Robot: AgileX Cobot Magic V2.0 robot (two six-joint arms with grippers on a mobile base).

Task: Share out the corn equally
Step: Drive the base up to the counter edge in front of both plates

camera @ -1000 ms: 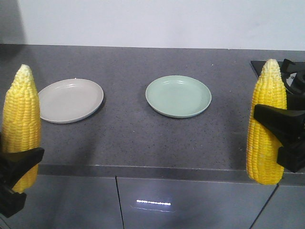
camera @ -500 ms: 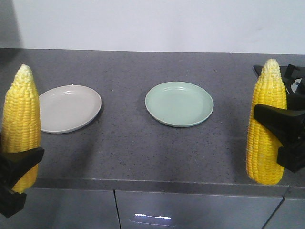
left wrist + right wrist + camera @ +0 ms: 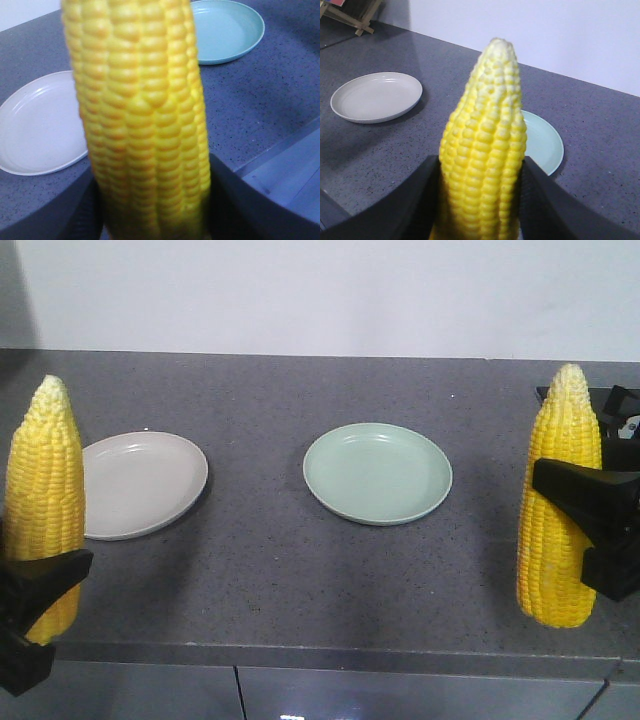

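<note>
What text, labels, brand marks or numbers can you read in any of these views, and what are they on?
None can be read in any view.
The left corn cob, right corn cob, beige plate, green plate and grey counter carry no markings.
The black fixture at the far right edge shows a pale spot, too small to read.

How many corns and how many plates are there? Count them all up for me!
Bright-yellow corn cobs: 2
Round plates, one pale grey and one mint green: 2
Total: 4
</note>
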